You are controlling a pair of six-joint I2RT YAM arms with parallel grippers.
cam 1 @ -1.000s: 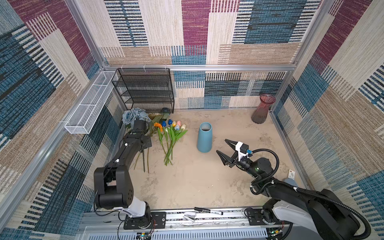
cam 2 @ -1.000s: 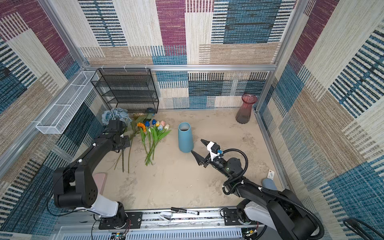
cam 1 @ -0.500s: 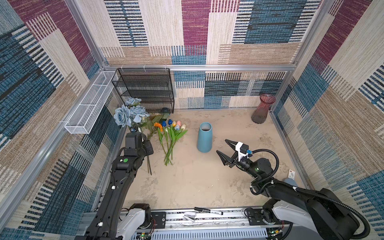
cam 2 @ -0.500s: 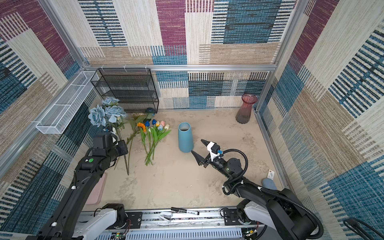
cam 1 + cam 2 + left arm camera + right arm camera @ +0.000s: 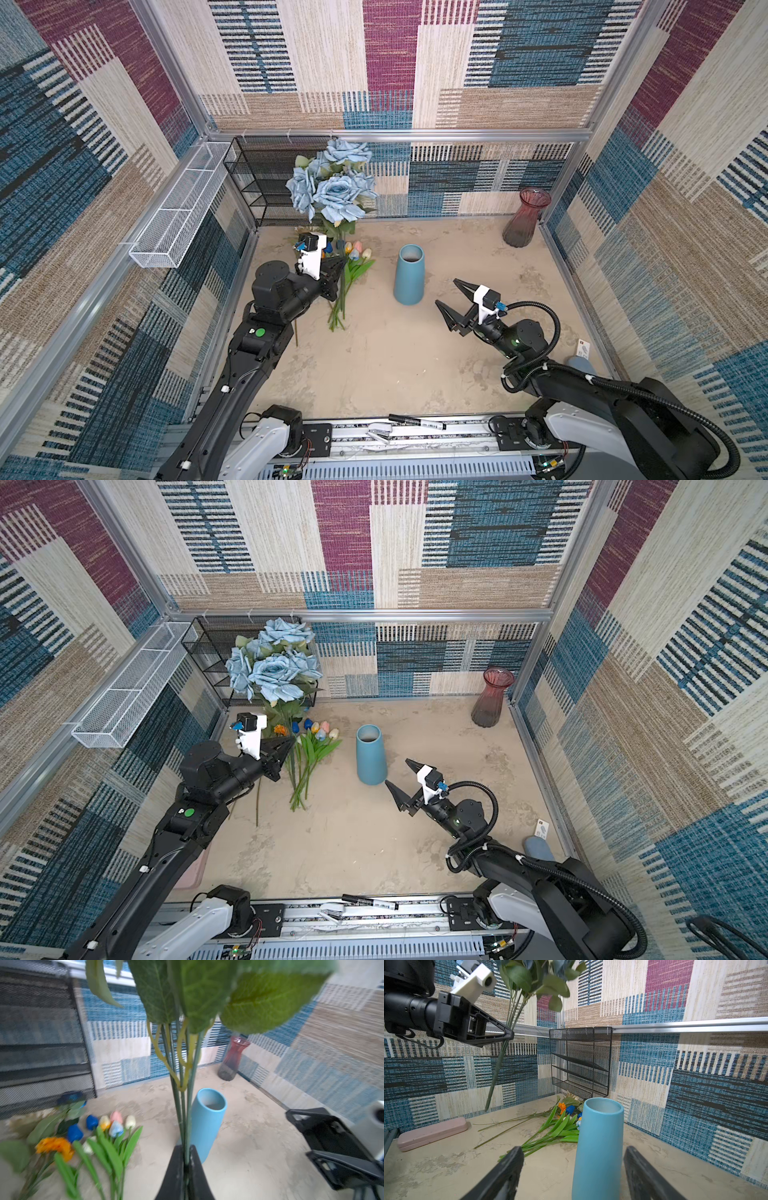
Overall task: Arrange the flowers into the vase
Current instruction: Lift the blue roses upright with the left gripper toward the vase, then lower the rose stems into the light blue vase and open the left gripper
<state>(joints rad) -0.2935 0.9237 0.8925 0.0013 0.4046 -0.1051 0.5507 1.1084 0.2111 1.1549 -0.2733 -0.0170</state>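
Up in the clamped left pincer (image 5: 341,266), the dusty-blue fabric rose bunch (image 5: 336,187) has left the table (image 5: 395,365), ready for the tall light-blue vase (image 5: 409,276). The right pincer (image 5: 446,291) has its jaws apart.

In both top views the camera looks steeply down from high over the near edge onto the whole worktop (image 5: 395,374). The wrist cameras sit just behind the left tool (image 5: 185,1148) and right tool (image 5: 574,1149), close, facing the blue vase (image 5: 207,1122) from opposite sides.

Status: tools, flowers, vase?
Left tool shut on dusty-blue roses, held upright. Right tool open, facing blue vase. Remaining flowers lying on table; vase mouth unblocked.
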